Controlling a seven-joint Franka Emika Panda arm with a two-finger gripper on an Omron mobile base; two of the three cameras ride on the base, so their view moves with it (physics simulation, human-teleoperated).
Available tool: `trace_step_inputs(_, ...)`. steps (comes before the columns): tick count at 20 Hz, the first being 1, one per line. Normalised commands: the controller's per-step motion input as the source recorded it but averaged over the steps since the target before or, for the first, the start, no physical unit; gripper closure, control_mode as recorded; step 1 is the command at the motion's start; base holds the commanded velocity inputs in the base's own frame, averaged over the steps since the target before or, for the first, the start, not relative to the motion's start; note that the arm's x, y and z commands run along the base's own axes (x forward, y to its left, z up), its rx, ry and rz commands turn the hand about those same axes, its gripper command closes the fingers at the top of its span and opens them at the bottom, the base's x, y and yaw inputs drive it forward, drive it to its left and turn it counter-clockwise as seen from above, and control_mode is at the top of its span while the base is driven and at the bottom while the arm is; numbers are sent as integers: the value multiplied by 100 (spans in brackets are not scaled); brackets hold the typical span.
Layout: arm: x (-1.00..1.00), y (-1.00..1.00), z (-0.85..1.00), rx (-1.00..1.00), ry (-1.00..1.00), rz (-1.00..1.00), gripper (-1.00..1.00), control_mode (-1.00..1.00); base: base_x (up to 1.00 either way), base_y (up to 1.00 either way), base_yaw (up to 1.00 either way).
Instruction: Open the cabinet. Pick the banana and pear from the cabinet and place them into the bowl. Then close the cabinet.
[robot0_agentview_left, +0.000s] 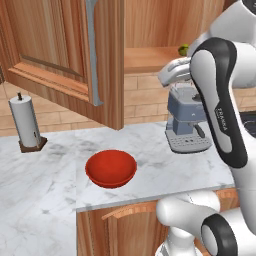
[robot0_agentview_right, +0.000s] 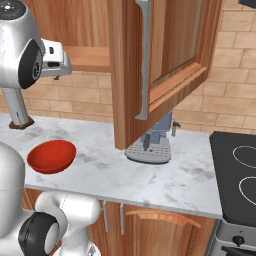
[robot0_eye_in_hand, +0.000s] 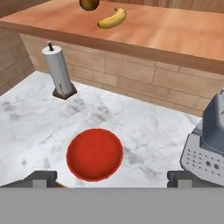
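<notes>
Beyond the spread, empty gripper (robot0_eye_in_hand: 112, 177): cabinet (robot0_eye_in_hand: 175, 35) shelf holding banana (robot0_eye_in_hand: 112, 19) and pear (robot0_eye_in_hand: 89, 4); below it, red bowl (robot0_eye_in_hand: 94, 154), empty, on surface (robot0_eye_in_hand: 148, 135).

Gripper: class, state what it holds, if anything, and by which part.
Nothing. The gripper is open and empty above the bowl; the banana and pear lie on the cabinet shelf.

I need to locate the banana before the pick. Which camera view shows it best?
The hand view: the banana lies in full sight on the cabinet shelf, beside the pear. In the left base view the arm covers that part of the shelf; in the right base view the open door does.
</notes>
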Motion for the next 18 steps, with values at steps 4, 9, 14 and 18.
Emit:
trace_step_inputs(4, 38, 0, 0, 0, -12, 0, -100, -100, 0, 0, 0)
trace_step_inputs(9, 44, 2, 0, 0, -7, 0, -100, -100, 0, 0, 0)
trace_step_inputs(14, 37, 14, 8, 0, -1, 0, -100, -100, 0, 0, 0)
trace_step_inputs(18, 27, 26, 16, 0, 0, -1, -100, -100, 0, 0, 0)
